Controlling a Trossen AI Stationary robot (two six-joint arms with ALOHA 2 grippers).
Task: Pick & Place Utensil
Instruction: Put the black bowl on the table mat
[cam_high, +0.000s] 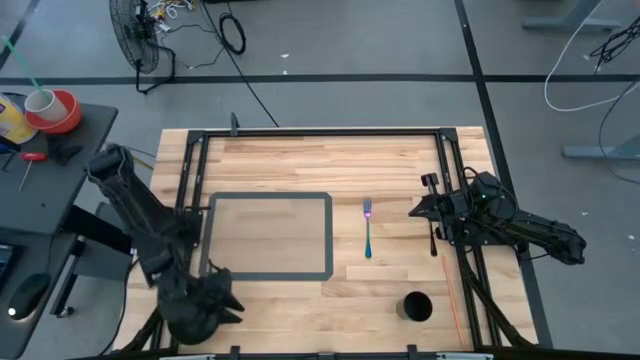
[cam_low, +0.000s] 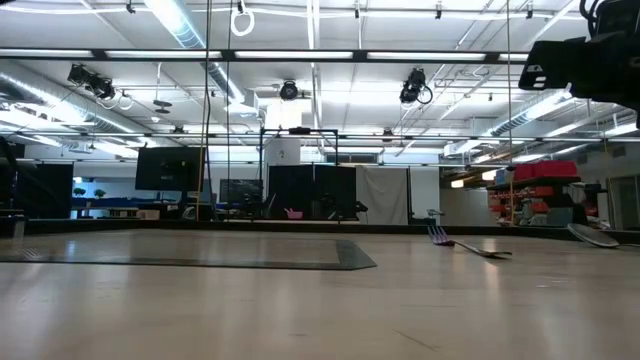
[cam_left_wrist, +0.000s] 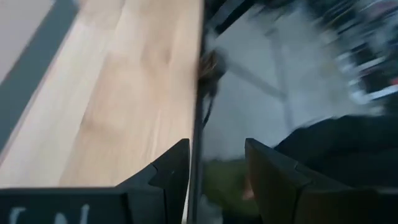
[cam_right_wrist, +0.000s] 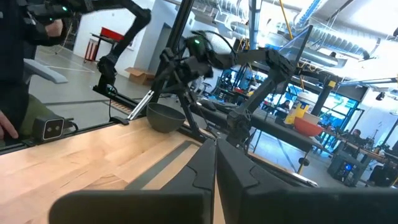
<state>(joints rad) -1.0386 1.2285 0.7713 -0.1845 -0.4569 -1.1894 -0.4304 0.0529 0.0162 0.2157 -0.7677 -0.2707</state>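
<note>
A slim fork (cam_high: 368, 228) with a purple-to-teal sheen lies flat on the wooden table, right of centre, with its tines toward the far edge. In the low view the fork (cam_low: 470, 246) rests on the tabletop. My right gripper (cam_high: 416, 211) hovers just right of the fork, raised above the table, and its fingers (cam_right_wrist: 216, 168) are shut on nothing. My left gripper (cam_high: 228, 300) is moving near the table's near left corner, open (cam_left_wrist: 217, 168), over the table's edge.
A rectangular mat with a dark grey border (cam_high: 268, 275) lies left of the fork. A black cup (cam_high: 416, 306) stands near the near edge, right of centre. Black frame rails (cam_high: 445, 160) run along the table's sides. A person (cam_right_wrist: 12, 68) is at the table's near side.
</note>
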